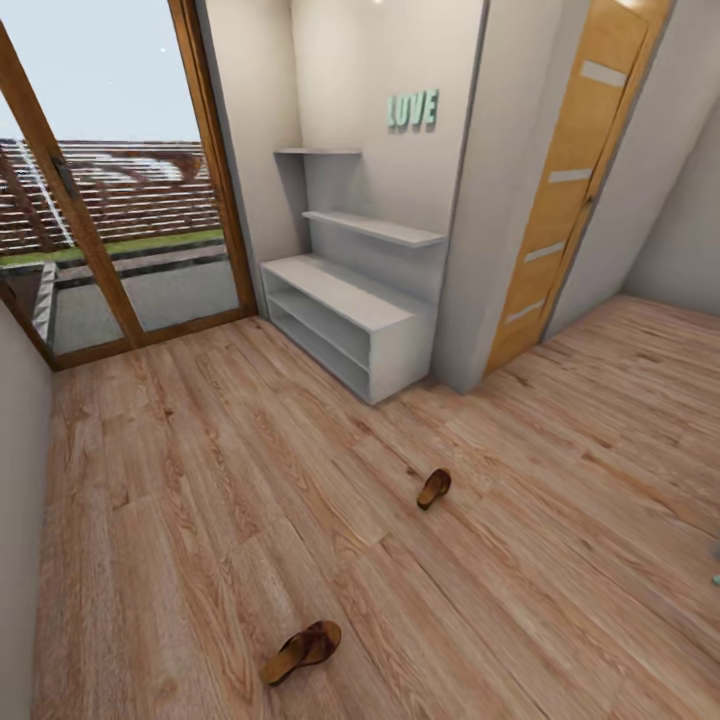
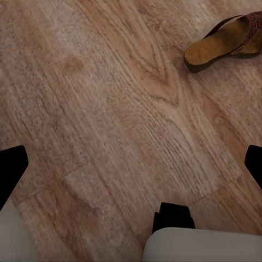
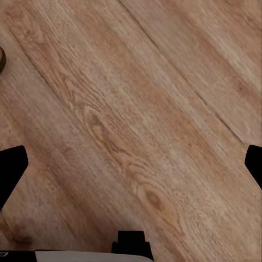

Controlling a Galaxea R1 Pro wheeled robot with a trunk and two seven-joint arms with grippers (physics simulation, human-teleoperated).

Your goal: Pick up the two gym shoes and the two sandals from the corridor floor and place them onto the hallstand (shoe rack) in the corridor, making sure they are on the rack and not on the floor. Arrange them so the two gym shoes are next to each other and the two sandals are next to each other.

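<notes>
Two dark brown sandals lie apart on the wood-plank corridor floor (image 1: 200, 480): one sandal (image 1: 434, 488) in mid-floor, the other sandal (image 1: 301, 650) near the view's lower edge. The pale grey hallstand (image 1: 345, 310) stands against the back wall, and nothing shows on its bench top or shelves. A small pale and green scrap (image 1: 716, 578) at the right edge is too small to identify. The left wrist view has a sandal (image 2: 229, 41) ahead of my left gripper (image 2: 131, 166), which is open over bare floor. My right gripper (image 3: 131, 166) is open too, above bare planks.
A glass door in a wooden frame (image 1: 110, 200) fills the left of the back wall. A grey wall pillar (image 1: 480, 250) and a wooden door (image 1: 570, 180) stand right of the hallstand. A grey wall (image 1: 15, 520) runs along the left edge.
</notes>
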